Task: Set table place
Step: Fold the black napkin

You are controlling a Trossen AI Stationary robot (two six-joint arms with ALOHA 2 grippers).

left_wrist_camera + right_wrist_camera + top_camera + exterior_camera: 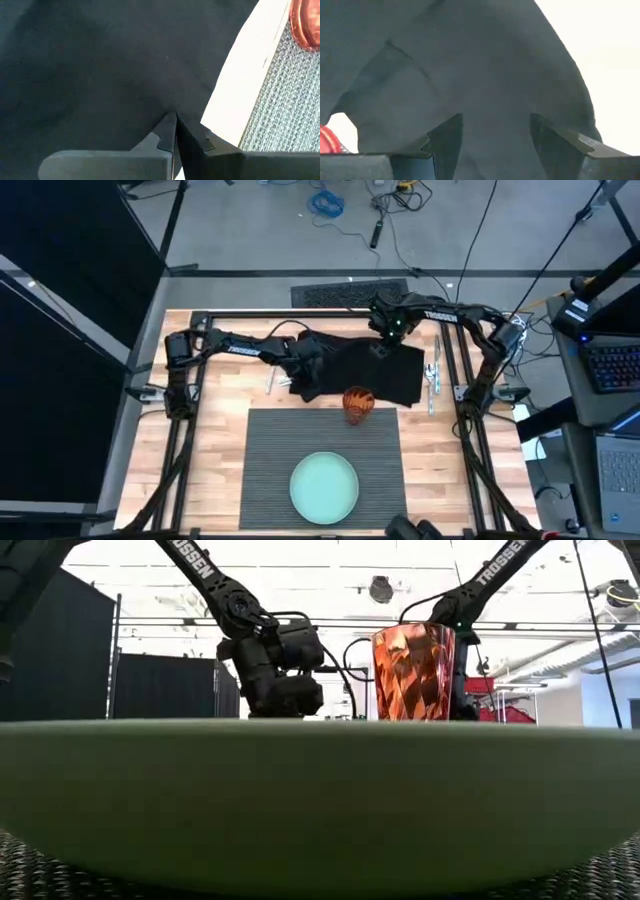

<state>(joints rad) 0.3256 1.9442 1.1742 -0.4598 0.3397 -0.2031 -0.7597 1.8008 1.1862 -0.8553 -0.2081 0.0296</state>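
Observation:
The ribbed dark grey placemat (pixel 322 442) lies flat at the table's near middle. On it rest a pale green plate (pixel 324 487) and, at its far edge, an orange faceted glass (pixel 358 404). Just beyond it a black napkin (pixel 365 368) lies rumpled on the wood. My left gripper (pixel 305 372) is shut on the napkin's left part. My right gripper (pixel 495 127) stands open over the napkin's far part (pixel 385 345), with flat cloth showing between its fingers. My left gripper pinches the black napkin between its two shut fingers (pixel 167 131), close to the napkin's edge (pixel 192 107) that faces the placemat. Creases run out from the pinch. How many layers it has cannot be told. My right gripper: I cannot tell whether its open fingers touch the cloth.
Cutlery (pixel 432 375) lies on the wood to the right of the napkin, and one more pale piece (pixel 275 380) lies to its left. A black frame (pixel 300 315) runs round the tabletop. Bare wood shows on both sides of the placemat.

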